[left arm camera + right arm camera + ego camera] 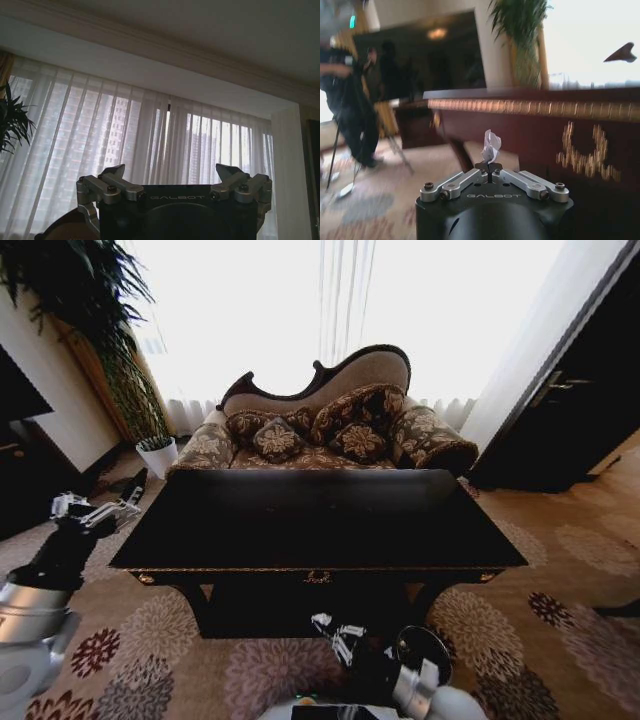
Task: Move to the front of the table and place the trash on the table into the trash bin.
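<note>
Now the robot stands at the front of the black surface (320, 525), whose glossy top reflects the patterned sofa (330, 425) behind it. At the front centre there is a small gold ornament (317, 577).

Before the front edge, about level with it, is the right claw (490, 167). Its fingers are pressed together on a small crumpled white tissue (491, 146), which stands up from the tips. In the right wrist view the dark front edge with its gold trim is close behind the tissue.

Off the left corner of the surface, the left claw (95, 508) is raised, with its fingers (112, 176) spread wide and nothing between them. It points up toward the white curtains (150, 145).
</note>
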{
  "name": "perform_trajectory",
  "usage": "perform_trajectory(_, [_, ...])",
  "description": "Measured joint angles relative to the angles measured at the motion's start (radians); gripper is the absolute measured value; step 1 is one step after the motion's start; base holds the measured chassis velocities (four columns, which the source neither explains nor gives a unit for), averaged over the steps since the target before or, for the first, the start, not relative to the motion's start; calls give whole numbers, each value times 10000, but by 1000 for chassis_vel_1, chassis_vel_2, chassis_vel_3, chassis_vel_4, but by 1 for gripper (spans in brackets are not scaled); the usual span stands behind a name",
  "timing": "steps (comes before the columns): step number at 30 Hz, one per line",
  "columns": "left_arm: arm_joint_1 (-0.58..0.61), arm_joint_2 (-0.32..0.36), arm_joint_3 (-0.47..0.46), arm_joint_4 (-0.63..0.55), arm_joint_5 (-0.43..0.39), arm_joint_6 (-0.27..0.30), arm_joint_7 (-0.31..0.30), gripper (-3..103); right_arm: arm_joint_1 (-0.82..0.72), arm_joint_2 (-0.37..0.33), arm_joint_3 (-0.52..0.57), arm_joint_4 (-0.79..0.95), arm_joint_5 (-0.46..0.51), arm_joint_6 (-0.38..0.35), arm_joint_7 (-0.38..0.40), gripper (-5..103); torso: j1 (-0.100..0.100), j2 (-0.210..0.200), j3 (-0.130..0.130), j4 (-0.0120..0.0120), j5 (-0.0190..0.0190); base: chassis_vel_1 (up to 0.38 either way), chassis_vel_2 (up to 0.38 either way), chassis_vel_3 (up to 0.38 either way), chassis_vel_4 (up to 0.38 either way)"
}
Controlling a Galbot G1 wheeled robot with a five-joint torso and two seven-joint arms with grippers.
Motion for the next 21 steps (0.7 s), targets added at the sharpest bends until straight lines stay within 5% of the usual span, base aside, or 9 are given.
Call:
perform_trajectory(9, [-111, 185, 40, 308, 12, -1, 3, 100, 1530, 252, -427, -3340, -922, 390, -125, 0, 0, -1, 1, 1, 2, 0, 0, 0, 0])
perform_trajectory(15, [-171, 263, 130, 565, 192, -1, 2, 100, 2648, 539, -577, -5727, -1522, 343, 580, 0, 1, -1, 1, 1, 2, 0, 0, 0, 0])
perform_trajectory(21, [-185, 306, -31, 592, 172, -2, -4, 100, 3367, 682, -610, -7015, -1549, -482, 2025, 0, 1, -1, 2, 0, 0, 0, 0, 0, 0])
